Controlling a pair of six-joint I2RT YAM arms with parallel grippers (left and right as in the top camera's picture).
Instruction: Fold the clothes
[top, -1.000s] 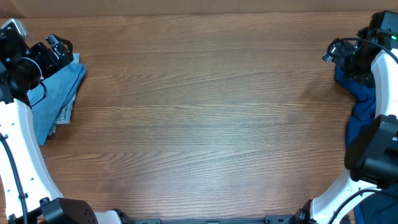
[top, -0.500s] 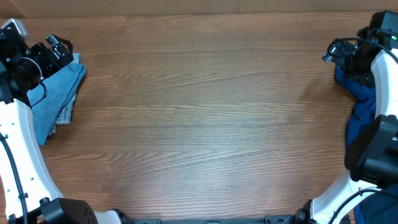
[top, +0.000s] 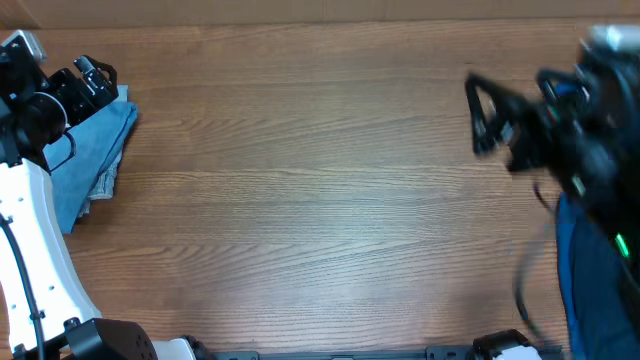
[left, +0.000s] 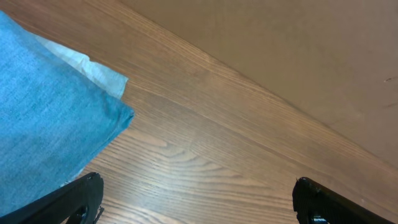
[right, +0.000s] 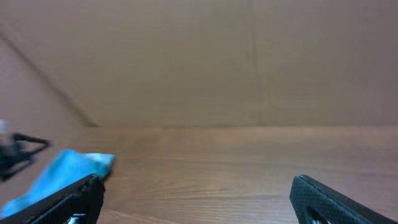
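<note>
A folded light blue cloth (top: 95, 160) lies at the table's left edge; it also shows in the left wrist view (left: 50, 124) and, far off, in the right wrist view (right: 62, 171). My left gripper (top: 98, 82) hovers by the cloth's far corner, open and empty (left: 199, 202). A dark blue garment (top: 590, 270) is heaped at the right edge, partly hidden by the right arm. My right gripper (top: 485, 115) is blurred, out over the table to the right of centre. It points left and is open and empty (right: 199, 199).
The wooden table (top: 320, 200) stretches between the two arms. A brown wall (right: 199, 62) stands behind the far edge. The left arm's white links (top: 30, 230) run along the left side.
My right arm has swung from the far right corner out over the table, leftward, and is blurred with motion. The left arm and the light blue cloth have not moved.
</note>
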